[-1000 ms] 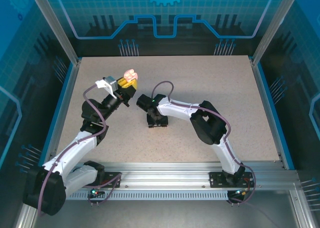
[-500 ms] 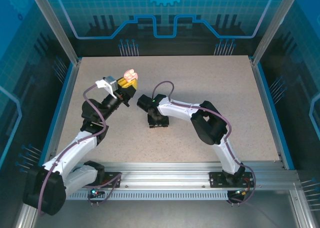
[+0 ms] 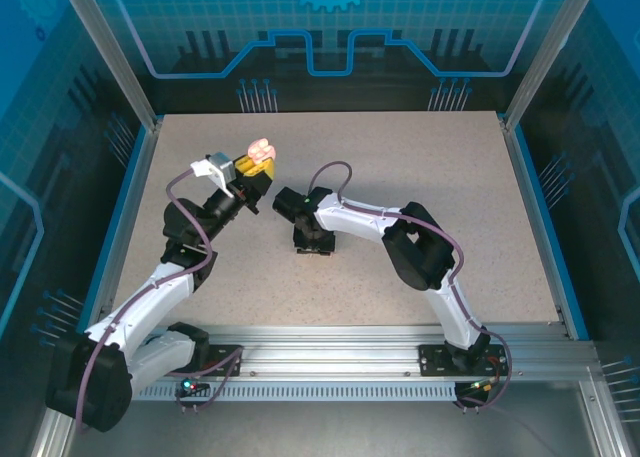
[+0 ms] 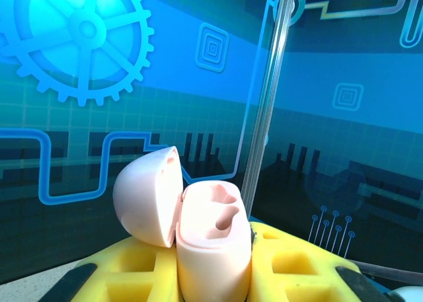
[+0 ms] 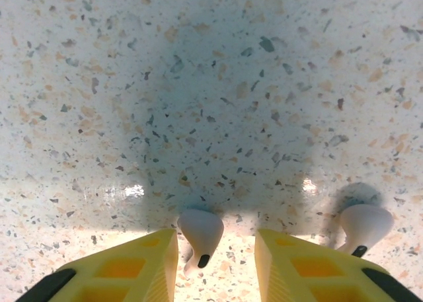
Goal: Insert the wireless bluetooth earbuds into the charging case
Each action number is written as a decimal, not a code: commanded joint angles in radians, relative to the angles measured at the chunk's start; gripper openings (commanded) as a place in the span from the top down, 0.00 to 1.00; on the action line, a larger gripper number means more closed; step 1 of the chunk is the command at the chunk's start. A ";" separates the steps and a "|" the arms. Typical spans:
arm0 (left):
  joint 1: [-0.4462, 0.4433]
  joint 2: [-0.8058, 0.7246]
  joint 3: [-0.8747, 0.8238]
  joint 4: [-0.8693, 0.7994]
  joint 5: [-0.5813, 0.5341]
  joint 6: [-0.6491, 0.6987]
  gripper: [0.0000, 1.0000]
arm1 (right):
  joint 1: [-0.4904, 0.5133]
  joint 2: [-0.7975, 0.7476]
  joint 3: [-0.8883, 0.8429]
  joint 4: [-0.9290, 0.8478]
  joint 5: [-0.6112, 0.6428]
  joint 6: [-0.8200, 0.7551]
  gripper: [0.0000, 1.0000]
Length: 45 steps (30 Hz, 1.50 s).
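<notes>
- Up over the far-left part of the speckled grey bench [image 3: 450, 197]: left tool [image 3: 252, 171] clamped tight on the pale pink rounded plastic charging case [image 4: 213, 249]. The case is held off the surface, hinged lid [image 4: 147, 196] flipped open, and the sockets look empty.
- Right tool?
- Right tool [image 5: 215, 256] points straight down near bench centre. Its yellow fingers [image 5: 135, 265] are parted fairly narrow and straddle a tiny pale pink stemmed earbud [image 5: 200, 232] lying on the bench. There's a gap on both sides, so nothing is gripped.
- Any other buds?
- A second pale stemmed earbud [image 5: 365, 226] lies on the bench just outside the right-hand finger, apart from the first.
- Which step?
- Picking the first bud, I'd say. Nothing is in the case, so it's early in the task.
- Next move?
- Probably close on the bud's rounded body. It's small and smooth, so an off-centre pinch could make it slip out or twist. Then lift, carry it left to the open case, and line the stem up with a socket. The left tool has to hold the case steady for that.
</notes>
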 commanded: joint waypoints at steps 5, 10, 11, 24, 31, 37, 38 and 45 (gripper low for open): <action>-0.001 -0.001 -0.009 0.071 -0.020 0.000 1.00 | -0.010 0.022 0.031 -0.031 -0.003 0.123 0.68; 0.002 0.005 -0.014 0.089 -0.021 -0.007 1.00 | -0.015 0.042 0.047 -0.040 -0.003 0.135 0.68; 0.003 0.006 -0.014 0.092 -0.021 -0.008 1.00 | -0.015 0.046 0.052 -0.041 -0.006 0.137 0.68; 0.013 0.019 -0.018 0.119 -0.020 -0.024 1.00 | -0.013 0.054 0.034 -0.016 -0.051 0.198 0.67; 0.016 0.019 -0.021 0.122 -0.015 -0.030 1.00 | -0.022 0.061 0.033 -0.029 -0.028 0.204 0.68; 0.019 0.017 -0.020 0.123 -0.017 -0.030 1.00 | -0.042 0.048 0.022 -0.028 -0.008 0.210 0.69; 0.019 0.017 -0.020 0.124 -0.017 -0.031 1.00 | -0.045 0.046 0.022 -0.026 -0.007 0.210 0.69; 0.019 0.023 -0.018 0.125 -0.015 -0.033 1.00 | -0.042 0.060 0.041 -0.017 -0.030 0.197 0.71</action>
